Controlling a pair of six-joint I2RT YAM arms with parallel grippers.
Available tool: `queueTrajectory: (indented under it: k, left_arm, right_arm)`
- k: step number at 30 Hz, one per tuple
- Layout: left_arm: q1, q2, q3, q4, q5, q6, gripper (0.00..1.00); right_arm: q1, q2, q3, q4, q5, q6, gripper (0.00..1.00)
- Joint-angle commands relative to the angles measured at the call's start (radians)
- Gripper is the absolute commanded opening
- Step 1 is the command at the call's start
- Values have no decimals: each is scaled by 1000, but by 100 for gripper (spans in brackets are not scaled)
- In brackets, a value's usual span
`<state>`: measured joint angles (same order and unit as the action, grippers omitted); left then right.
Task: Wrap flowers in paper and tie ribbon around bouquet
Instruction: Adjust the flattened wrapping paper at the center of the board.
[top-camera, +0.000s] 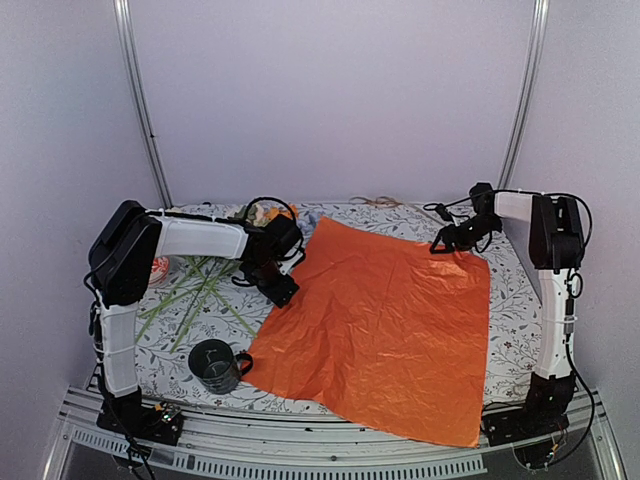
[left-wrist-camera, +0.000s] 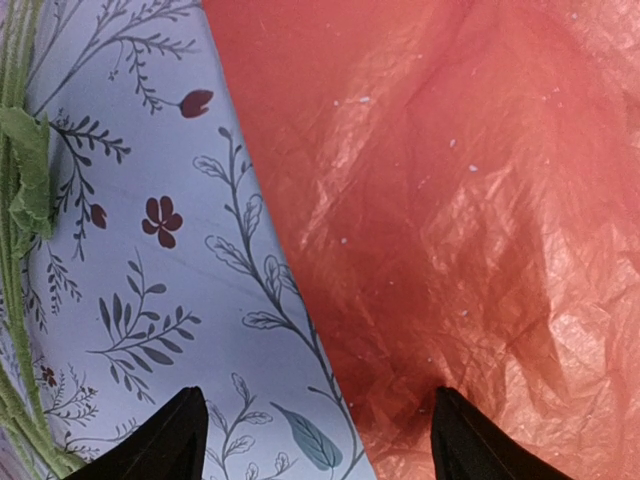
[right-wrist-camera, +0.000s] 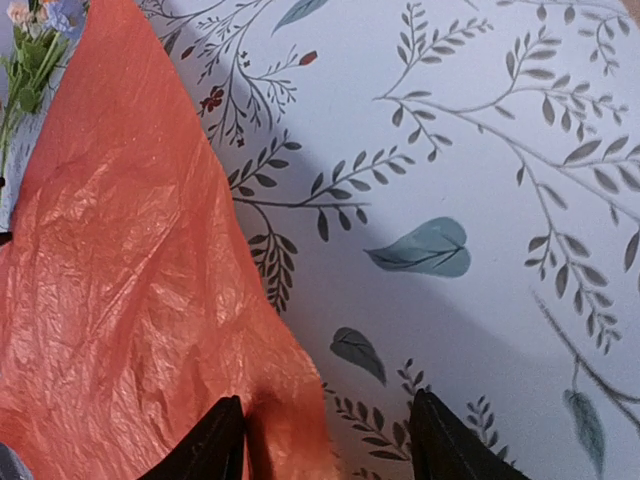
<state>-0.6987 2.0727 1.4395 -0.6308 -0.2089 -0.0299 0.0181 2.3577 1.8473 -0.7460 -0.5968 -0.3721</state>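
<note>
The left gripper has its fingers spread wide and straddles the left edge of the paper. One fingertip is over the tablecloth and the other over the orange-red sheet, and nothing is held between them. The right gripper sits at the sheet's far right corner with its fingers parted. The corner lies right by its left fingertip and bare cloth shows in the gap; whether that tip touches the paper is hard to tell. The paper lies spread over the middle of the table, orange-red side up and creased. The flowers lie on the cloth to its left, stems running under the left arm, which hides much of the bunch; a few heads show behind the wrist. A dark mug stands just beside the paper's near left corner. A thin tan strand at the table's far edge may be the ribbon, but it is too small to make out.
</note>
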Motion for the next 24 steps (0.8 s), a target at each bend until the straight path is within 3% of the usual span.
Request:
queueTrajectory:
  k: [1, 3, 5, 15, 21, 24]
  left_arm:
    - [-8, 36, -22, 6, 5, 8, 77]
    - [-8, 38, -20, 6, 2, 10, 78]
    - [-8, 36, -17, 6, -5, 8, 78]
    - [-5, -115, 0, 90, -152, 20, 80]
    - [42, -157, 29, 19, -163, -18, 79]
    - [87, -165, 12, -26, -180, -47, 73]
  right_arm:
    - [-2, -60, -68, -52, -138, -35, 49]
    - [-6, -90, -80, -46, -174, -40, 32]
    - [-22, -119, -83, -43, -210, -39, 2]
    - [-92, -293, -241, 134, -74, 131, 0]
    - [-92, -310, -316, 186, -75, 176, 0]
    - [-93, -290, -316, 188, -71, 179, 0]
